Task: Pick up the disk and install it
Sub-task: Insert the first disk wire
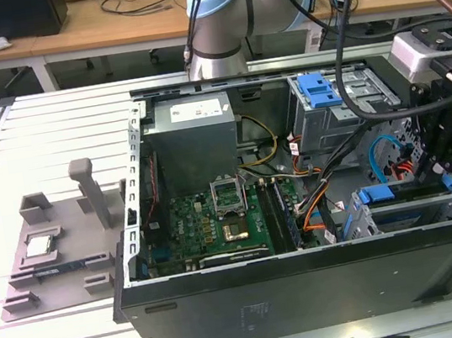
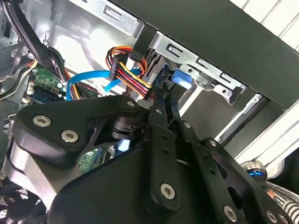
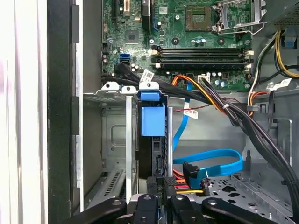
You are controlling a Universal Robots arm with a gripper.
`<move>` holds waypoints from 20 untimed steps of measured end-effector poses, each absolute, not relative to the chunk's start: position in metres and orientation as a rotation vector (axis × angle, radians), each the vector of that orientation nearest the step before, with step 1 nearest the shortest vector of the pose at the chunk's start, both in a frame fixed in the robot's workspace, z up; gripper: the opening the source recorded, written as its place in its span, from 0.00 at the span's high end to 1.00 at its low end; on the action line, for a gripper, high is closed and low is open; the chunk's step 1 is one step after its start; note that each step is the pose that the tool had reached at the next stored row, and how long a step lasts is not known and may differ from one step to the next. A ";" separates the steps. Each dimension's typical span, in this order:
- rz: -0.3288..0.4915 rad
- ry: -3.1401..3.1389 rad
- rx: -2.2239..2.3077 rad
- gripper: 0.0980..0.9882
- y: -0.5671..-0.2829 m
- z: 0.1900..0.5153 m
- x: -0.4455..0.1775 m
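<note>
The disk lies slotted in the lower drive bay at the exterior view's right end of the open computer case, blue rails along its edges. In the first wrist view the disk stands edge-on in the bay, its blue tab facing me. My black gripper hangs right over that bay. Both wrist views show the gripper shut, fingers pressed together, tips right at the disk's near end by the blue tab. I cannot see anything pinched between them.
A blue data cable and coloured power wires run close beside the bay. The motherboard, power supply and an upper grey cage with a blue latch sit inside the case. A grey fixture holding a processor chip lies outside.
</note>
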State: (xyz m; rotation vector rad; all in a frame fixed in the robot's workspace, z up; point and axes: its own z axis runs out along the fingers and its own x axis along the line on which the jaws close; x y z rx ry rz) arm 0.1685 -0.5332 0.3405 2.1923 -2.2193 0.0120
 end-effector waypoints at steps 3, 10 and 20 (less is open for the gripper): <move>0.009 -2.220 2.194 0.92 -0.533 0.340 0.169; 0.008 -2.221 2.194 0.92 -0.533 0.344 0.169; 0.008 -2.221 2.194 0.92 -0.534 0.340 0.169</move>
